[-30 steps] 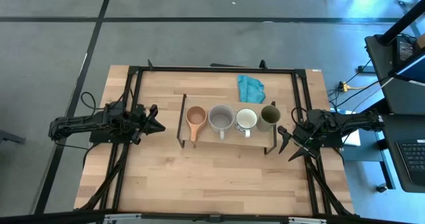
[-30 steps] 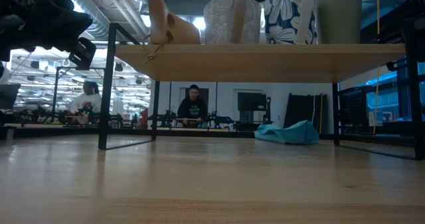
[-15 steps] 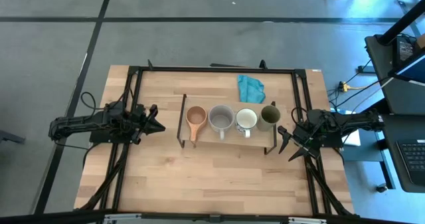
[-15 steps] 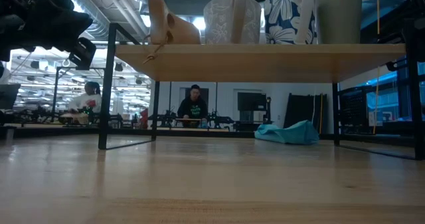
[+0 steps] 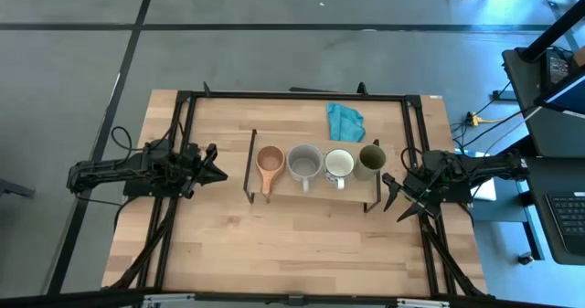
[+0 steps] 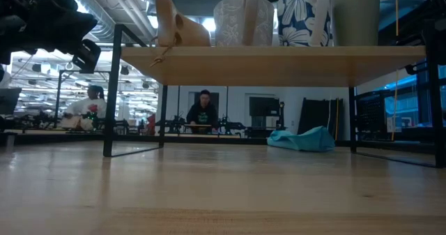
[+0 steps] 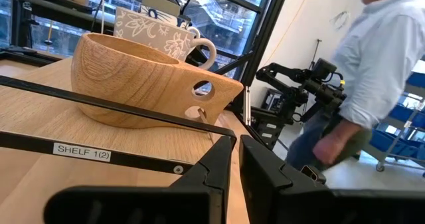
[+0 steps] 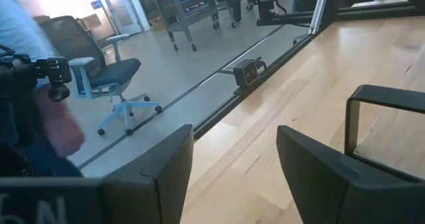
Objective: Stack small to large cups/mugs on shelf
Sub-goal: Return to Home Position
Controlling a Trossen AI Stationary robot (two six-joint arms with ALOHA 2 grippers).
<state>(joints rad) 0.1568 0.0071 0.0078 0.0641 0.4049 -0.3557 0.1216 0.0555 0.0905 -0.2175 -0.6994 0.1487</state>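
Black and slim, the left gripper (image 5: 217,172) lies at middle left of the high view, just off the shelf's left end, its two fingers drawn together with only a thin slit between them in the left wrist view (image 7: 236,143) and nothing held. The right gripper (image 5: 395,195) sits at middle right, just beside the shelf's right legs, its fingers spread wide apart over bare wood in the right wrist view (image 8: 234,134), also empty. Between them stands the shelf (image 5: 285,185), a pale wood board on black wire legs, in the middle of the table (image 5: 274,244). Four cups stand on it in one row, touching or nearly so. From left to right in the high view they are the brown wooden cup (image 5: 269,162), shallow, with a long flat handle pointing toward the lower edge; the grey mug (image 5: 304,163), with a faint leaf pattern on its wall in the left wrist view (image 7: 156,31); the white mug (image 5: 339,164), pale inside and printed with blue flowers in the low view (image 6: 296,15); and the olive-green cup (image 5: 371,161), plain and without a visible handle. A teal cloth (image 5: 345,121) lies crumpled on the table above the shelf's right half, apart from it. A white label (image 7: 82,151) on the wire frame reads "SHELF 1(2)".
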